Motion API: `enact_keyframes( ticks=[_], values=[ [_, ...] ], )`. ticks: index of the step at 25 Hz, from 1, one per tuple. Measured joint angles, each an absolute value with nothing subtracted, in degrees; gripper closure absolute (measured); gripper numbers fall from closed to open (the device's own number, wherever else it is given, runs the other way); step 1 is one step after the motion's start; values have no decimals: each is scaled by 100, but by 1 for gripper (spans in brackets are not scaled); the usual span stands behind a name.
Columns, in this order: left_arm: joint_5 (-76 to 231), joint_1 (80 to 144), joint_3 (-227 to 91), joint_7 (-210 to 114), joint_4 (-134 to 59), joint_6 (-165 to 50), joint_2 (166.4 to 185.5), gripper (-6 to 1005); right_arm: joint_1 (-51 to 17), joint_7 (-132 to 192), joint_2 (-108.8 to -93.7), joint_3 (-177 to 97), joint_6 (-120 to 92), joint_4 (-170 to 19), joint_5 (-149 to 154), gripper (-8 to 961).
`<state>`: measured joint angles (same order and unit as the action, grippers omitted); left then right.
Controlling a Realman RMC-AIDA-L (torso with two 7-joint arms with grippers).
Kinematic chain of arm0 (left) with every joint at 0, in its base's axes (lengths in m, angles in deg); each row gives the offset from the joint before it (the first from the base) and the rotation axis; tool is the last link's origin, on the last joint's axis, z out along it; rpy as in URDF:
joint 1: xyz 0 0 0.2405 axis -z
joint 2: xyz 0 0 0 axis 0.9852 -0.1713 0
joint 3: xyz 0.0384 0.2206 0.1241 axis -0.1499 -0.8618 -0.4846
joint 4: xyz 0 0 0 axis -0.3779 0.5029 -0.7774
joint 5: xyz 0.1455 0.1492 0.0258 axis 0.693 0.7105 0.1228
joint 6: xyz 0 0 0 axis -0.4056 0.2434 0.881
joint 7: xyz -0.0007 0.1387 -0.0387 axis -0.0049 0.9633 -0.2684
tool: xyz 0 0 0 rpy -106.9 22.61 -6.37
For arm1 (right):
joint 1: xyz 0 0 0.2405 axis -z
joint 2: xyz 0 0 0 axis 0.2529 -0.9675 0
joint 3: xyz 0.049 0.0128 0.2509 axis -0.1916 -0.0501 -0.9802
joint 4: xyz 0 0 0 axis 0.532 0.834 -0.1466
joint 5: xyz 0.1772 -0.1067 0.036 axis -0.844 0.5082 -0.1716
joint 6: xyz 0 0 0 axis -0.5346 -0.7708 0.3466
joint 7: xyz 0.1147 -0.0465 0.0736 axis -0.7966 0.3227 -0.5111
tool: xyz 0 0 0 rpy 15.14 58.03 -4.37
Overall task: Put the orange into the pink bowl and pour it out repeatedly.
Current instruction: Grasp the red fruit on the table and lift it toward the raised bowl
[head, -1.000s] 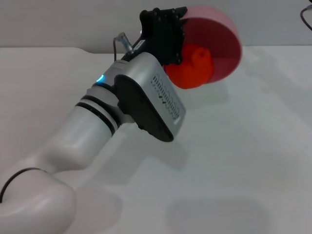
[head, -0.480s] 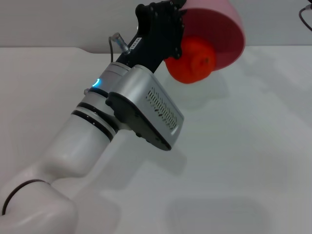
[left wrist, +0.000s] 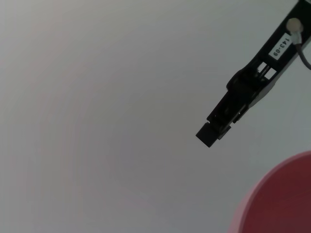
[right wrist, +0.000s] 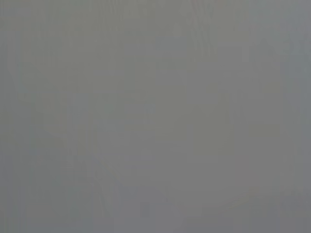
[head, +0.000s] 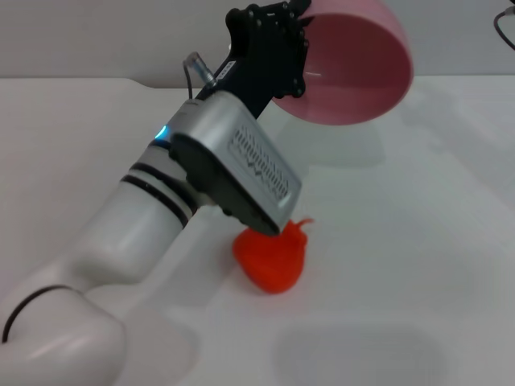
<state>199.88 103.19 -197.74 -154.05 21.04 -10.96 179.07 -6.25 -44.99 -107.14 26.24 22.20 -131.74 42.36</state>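
White surface (head: pixel 418 241) fills my view. My left claw (head: pixel 278 48) is clamped on the rim of the pink bowl (head: pixel 354 68), tipped on its side and now empty. Moments ago inside, the orange (head: pixel 272 259) lies on the surface: pour done, refill next.

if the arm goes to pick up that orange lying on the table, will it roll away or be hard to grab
Probably apt to roll: the orange is roundish and lies loose on the smooth white table. Its lumpy skin may slow it and give some grip. It looks small against the tilted pink bowl in the left tool, so likely light.
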Motion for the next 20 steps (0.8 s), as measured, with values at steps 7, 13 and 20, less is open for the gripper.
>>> enact_keyframes(
  ticks=[7, 13, 20],
  values=[
    [19975, 10683, -18938, -16395, 2467, -3035, 17904, 958, -675, -4409, -10722, 2463, 2445, -12890, 4191, 525],
    [19931, 11344, -17678, -17151, 2474, -5251, 17927, 958, -831, -4223, -10724, 2339, 2692, -12462, 4174, 524],
    [19593, 12475, -15428, -17311, 1868, -8199, 17917, 958, -873, -3453, -10736, 2319, 3271, -12218, 4171, 515]
  ],
)
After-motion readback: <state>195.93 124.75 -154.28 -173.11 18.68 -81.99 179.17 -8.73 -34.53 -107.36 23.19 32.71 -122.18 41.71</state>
